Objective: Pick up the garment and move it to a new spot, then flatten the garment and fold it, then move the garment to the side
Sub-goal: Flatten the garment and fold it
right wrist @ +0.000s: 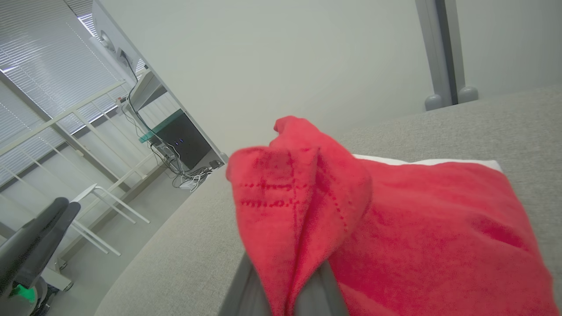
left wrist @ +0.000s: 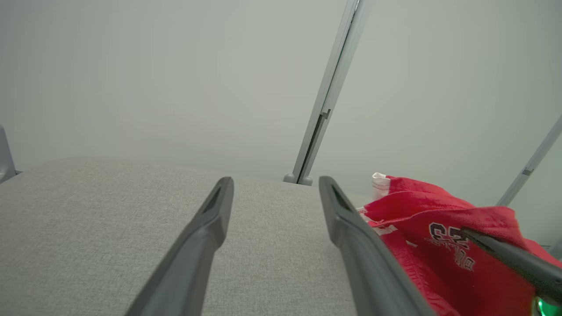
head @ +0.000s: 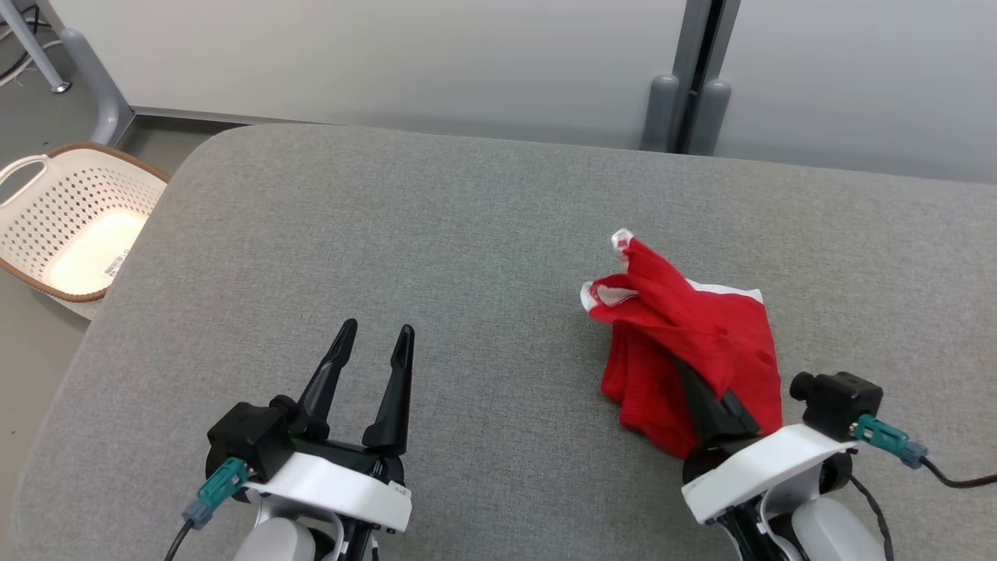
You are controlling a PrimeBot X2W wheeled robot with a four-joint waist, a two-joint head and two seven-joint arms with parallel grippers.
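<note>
Cloth, bright red with white trim along some edges, makes up the garment (head: 693, 327), which sits crumpled in loose folds on the right half of the grey tabletop (head: 467, 234). One white-hemmed corner pokes up at its far left end, and a straight white border runs along its far right side. From the left wrist view the garment (left wrist: 439, 228) shows dark printed lettering on the side facing left. The right tool (head: 710, 409) reaches into the near edge of the heap with its dark fingers pressed together on a fold. In the right wrist view the red garment (right wrist: 395, 228) drapes over those fingers and hides their tips. The left tool (head: 377, 327) hangs over bare tabletop at the near left, well apart from the garment, its two fingers spread wide with nothing between them. A cream perforated basket (head: 54, 202) stands on the floor beyond the tabletop's left edge.
</note>
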